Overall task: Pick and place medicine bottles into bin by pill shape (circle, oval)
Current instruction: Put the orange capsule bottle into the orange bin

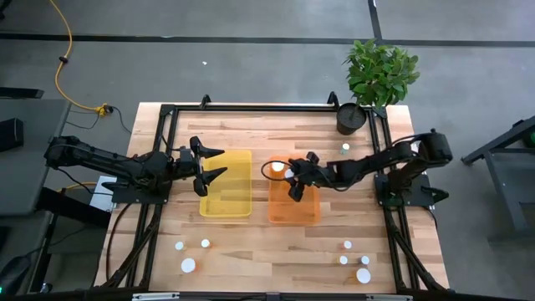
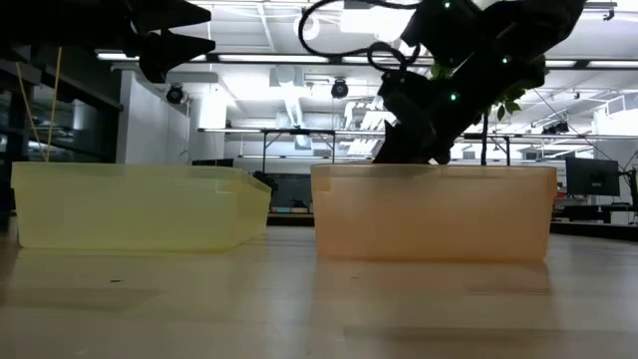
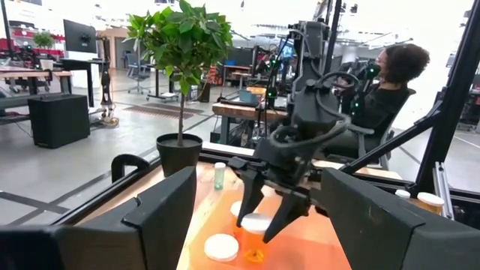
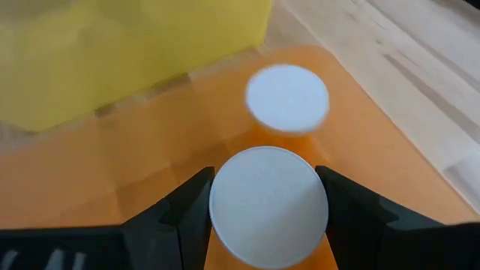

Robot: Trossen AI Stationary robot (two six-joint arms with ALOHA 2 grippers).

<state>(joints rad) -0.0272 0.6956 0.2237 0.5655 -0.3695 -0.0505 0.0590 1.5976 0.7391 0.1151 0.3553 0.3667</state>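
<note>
Reaching over orange bin, right hand gripping bottle.

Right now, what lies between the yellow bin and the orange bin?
Only bare table, shown in the high view; the yellow bin and orange bin stand apart.

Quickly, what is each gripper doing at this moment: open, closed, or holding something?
Left gripper: open and empty, above the yellow bin.
Right gripper: closed on a white-capped medicine bottle, over the orange bin.
</note>
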